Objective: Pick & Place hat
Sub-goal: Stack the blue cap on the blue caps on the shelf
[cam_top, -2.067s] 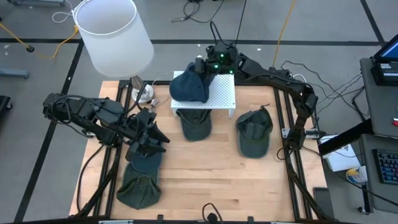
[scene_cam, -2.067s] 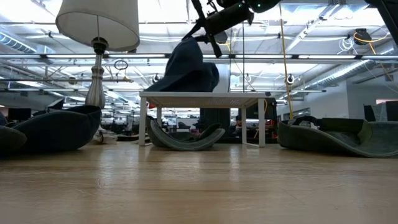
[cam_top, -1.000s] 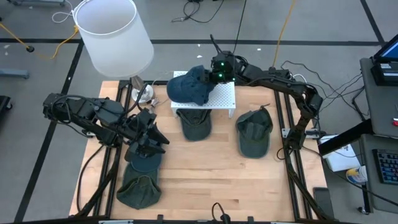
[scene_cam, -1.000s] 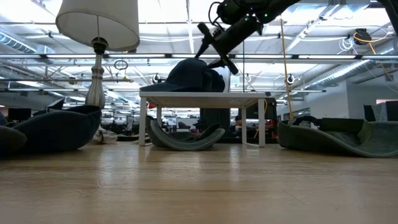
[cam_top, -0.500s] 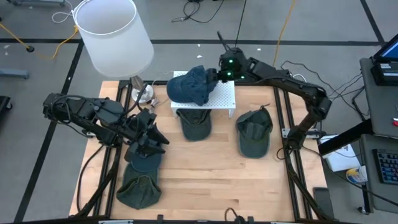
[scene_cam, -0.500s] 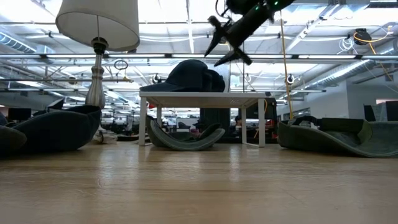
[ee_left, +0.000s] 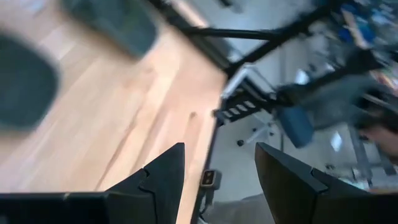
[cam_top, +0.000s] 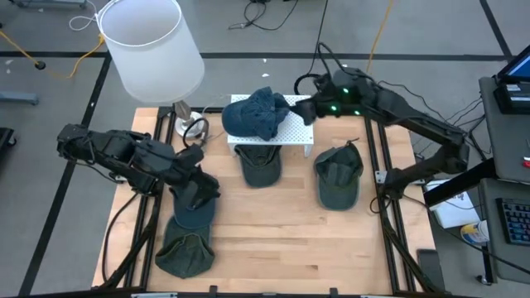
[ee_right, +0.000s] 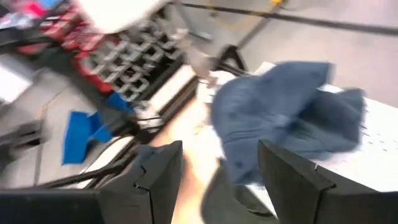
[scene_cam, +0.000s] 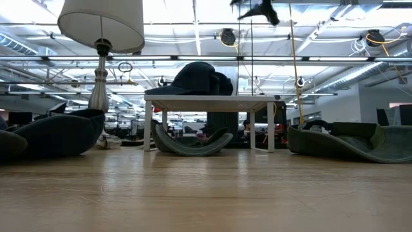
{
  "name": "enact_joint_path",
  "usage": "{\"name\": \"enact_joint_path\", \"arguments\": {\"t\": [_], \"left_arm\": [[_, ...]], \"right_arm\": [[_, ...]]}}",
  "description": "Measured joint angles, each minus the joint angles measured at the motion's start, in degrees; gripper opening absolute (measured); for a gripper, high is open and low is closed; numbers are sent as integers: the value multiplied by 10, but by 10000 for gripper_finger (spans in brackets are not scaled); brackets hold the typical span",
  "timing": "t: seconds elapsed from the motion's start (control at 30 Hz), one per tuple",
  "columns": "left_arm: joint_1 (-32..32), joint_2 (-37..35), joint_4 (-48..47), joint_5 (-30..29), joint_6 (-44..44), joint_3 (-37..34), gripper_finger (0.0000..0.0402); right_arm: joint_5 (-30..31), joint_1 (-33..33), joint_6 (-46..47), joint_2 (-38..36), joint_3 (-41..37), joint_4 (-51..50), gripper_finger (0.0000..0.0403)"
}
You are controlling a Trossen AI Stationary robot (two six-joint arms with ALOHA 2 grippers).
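Note:
A blue hat (cam_top: 255,114) lies crumpled on the top of a small white stand (cam_top: 296,126) at the table's far side; it also shows in the low view (scene_cam: 196,77) and the right wrist view (ee_right: 280,118). My right gripper (cam_top: 303,109) hangs open to the right of the hat and well above it (scene_cam: 254,8), touching nothing. My left gripper (cam_top: 203,192) is open above a dark hat (cam_top: 192,217) at the near left, with nothing between its fingers (ee_left: 217,155).
One green hat (cam_top: 258,165) lies under the stand, another (cam_top: 338,182) to its right, a third (cam_top: 184,252) at the near left corner. A lamp with a white shade (cam_top: 153,45) stands at the far left. Bare wood (cam_top: 273,232) lies in the near middle.
My right gripper has let go of the blue hat and drawn away, up and toward the table's right edge. The hat stays crumpled on the stand. My left gripper has turned somewhat over the dark hat.

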Motion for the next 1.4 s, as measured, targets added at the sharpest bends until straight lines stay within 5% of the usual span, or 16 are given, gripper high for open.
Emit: {"name": "enact_joint_path", "arguments": {"t": [0.2, 0.7, 1.4], "left_arm": [[0, 21, -68, -45, -140, 0, 200], [-8, 188, -234, -25, -383, 0, 200], [-58, 362, -286, -24, -531, 0, 200]], "right_arm": [[-2, 59, -27, -42, 0, 15, 197], [-1, 153, -151, -68, 0, 38, 196], [-2, 164, -183, -68, 0, 35, 196]]}}
